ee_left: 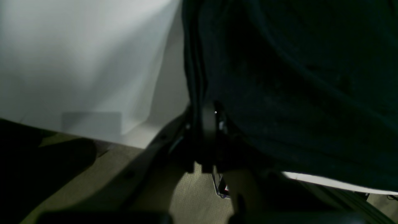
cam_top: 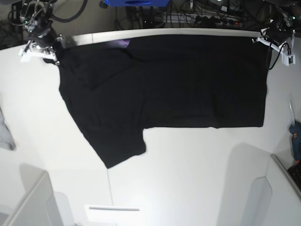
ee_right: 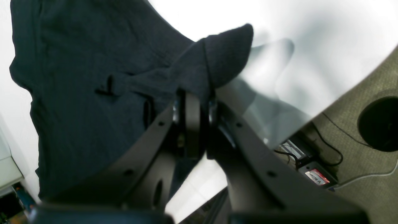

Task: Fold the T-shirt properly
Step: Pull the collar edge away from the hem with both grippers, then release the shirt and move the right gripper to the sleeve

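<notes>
The black T-shirt lies spread flat along the far side of the white table, with one sleeve reaching toward the front. A sliver of purple print shows at the far edge. My right gripper sits at the far left corner of the cloth. In its wrist view my right gripper is shut on a bunched fold of the T-shirt. My left gripper holds the far right corner. Up close, my left gripper is shut on the edge of the dark T-shirt.
A small light-grey cloth lies at the table's left edge. A blue tool rests at the right edge. White bins stand at the front left and front right. Cables crowd the floor behind the table's far edge.
</notes>
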Controlling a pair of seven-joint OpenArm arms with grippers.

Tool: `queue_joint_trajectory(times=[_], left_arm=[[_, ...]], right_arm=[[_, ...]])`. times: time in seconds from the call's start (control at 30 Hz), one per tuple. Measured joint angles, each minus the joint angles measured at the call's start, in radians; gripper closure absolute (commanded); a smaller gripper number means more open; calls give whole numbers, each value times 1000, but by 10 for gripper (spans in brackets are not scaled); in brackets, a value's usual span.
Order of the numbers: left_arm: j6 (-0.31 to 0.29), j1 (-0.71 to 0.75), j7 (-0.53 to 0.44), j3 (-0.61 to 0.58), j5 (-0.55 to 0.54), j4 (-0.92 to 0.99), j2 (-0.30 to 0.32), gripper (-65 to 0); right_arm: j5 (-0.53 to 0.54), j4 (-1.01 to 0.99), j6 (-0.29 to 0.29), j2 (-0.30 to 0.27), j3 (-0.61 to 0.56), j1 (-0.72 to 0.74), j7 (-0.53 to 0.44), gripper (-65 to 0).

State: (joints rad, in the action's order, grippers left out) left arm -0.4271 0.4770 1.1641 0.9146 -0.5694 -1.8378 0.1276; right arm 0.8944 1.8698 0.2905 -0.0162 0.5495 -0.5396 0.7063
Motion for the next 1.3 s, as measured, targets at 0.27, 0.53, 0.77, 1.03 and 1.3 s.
queue_joint_trajectory(times=[0.27,0.53,0.77,1.03,1.3], left_arm=[[0,19,0,0,4,0,0,0],[4,39,-6,8,15,-32,4,-355],[3,35,-3,30,14,-32,5,-578],[4,-40,0,224,18,-59,15,-576],[4,-106,1,190,16,-71,79,-161]], right_arm=[[1,0,-1,10,0,-23,-3,0],[-8,0,-2,18,2,-25,-16,-353],[-5,0,-2,16,2,-85,-148,-354],[-9,0,-4,-23,-5,-68,-211,-356],[-20,-35,-154,-124,-55,138,-181,-356]])
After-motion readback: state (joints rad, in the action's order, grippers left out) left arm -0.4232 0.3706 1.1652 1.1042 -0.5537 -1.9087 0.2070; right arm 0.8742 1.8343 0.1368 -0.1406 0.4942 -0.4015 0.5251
